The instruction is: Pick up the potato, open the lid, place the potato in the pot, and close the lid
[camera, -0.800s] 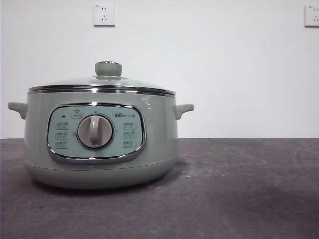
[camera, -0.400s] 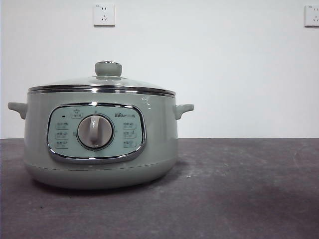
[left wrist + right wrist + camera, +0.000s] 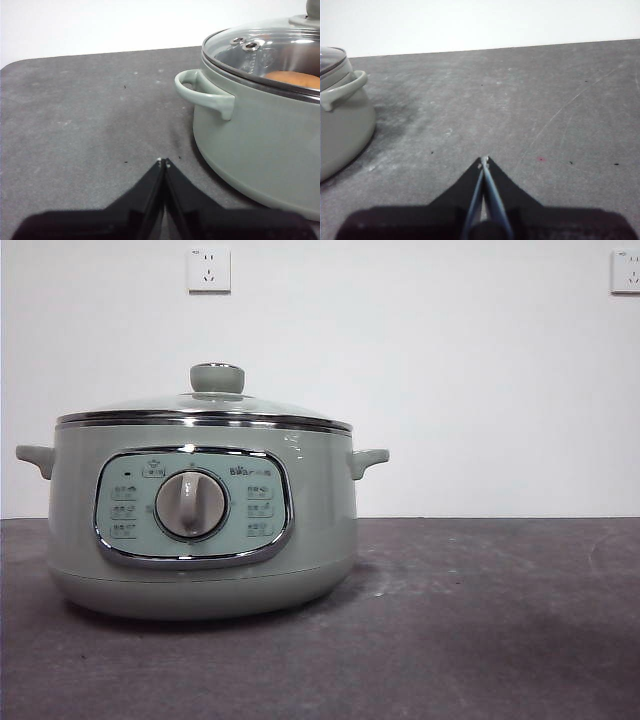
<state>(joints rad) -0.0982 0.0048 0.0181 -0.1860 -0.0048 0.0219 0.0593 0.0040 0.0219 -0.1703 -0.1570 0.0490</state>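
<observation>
The pale green pot [image 3: 200, 510] stands on the dark table with its glass lid [image 3: 205, 405] seated on the rim. Through the lid [image 3: 270, 55] in the left wrist view, the orange-brown potato [image 3: 295, 79] lies inside the pot [image 3: 255, 135]. My left gripper [image 3: 163, 161] is shut and empty, low over the table beside the pot's side handle [image 3: 202, 92]. On the pot's other side, my right gripper [image 3: 484, 159] is also shut and empty, well apart from the pot [image 3: 340, 125]. Neither gripper shows in the front view.
The dark grey table [image 3: 480, 620] stretches wide to the right of the pot. A white wall with two sockets [image 3: 208, 268] stands behind.
</observation>
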